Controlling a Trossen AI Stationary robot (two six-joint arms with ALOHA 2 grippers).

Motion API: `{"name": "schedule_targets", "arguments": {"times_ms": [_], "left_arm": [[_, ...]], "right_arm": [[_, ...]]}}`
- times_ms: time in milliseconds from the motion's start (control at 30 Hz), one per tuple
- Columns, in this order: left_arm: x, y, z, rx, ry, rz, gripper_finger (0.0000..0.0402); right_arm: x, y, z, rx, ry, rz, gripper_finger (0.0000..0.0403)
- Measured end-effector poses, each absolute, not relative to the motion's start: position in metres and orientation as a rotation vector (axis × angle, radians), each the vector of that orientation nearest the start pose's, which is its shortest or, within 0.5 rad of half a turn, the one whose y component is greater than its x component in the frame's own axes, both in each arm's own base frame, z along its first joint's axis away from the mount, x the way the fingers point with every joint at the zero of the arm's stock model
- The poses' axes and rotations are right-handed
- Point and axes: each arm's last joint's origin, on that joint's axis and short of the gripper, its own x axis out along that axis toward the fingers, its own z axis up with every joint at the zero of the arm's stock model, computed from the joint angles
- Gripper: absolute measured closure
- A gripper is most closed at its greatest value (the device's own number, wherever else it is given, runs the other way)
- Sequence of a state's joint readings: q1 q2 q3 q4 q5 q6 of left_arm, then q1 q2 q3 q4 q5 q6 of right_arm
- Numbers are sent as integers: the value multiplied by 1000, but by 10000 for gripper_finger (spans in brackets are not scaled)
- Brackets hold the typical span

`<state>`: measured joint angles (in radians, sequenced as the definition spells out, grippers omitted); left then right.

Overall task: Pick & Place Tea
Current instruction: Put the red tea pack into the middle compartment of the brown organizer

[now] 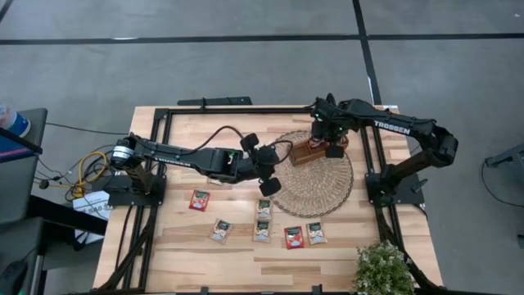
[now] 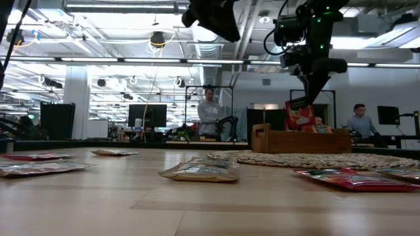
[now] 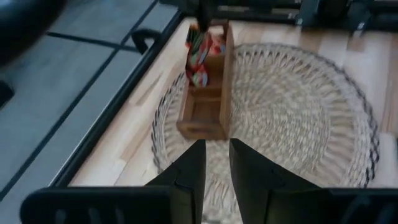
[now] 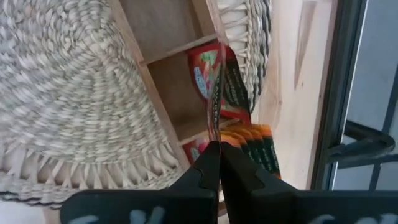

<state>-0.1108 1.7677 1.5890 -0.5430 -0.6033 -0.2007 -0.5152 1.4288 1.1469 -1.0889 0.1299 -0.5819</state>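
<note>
Wooden table [image 1: 180,246], tray [image 1: 309,152] on wicker mat [image 1: 315,184]. We note right gripper [image 4: 214,149] clamped on a red sachet [image 4: 214,87], edge-on directly above a tray compartment; left gripper [image 3: 214,163] waits nearly closed, empty.

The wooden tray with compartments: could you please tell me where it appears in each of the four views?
High view: the wooden tray sits upper centre-right, on the wicker mat, under the right gripper.
Low view: right of centre, on the mat, at.
Left wrist view: upper centre, at.
Right wrist view: top centre, at.
Shared landmark: the wicker mat beneath it.
</note>
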Motion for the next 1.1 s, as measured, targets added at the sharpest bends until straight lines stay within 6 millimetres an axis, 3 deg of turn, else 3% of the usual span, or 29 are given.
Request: {"name": "schedule_targets", "arguments": {"times_ms": [567, 967, 1100], "left_arm": [[394, -28, 320, -2, 580, 551, 337], [394, -28, 320, -2, 582, 546, 337], [394, -28, 320, 0, 586, 545, 337]], "right_arm": [[212, -143, 257, -181, 1417, -74, 403], [213, -142, 257, -173, 1382, -21, 403], [214, -146, 250, -133, 1410, -4, 403]]}}
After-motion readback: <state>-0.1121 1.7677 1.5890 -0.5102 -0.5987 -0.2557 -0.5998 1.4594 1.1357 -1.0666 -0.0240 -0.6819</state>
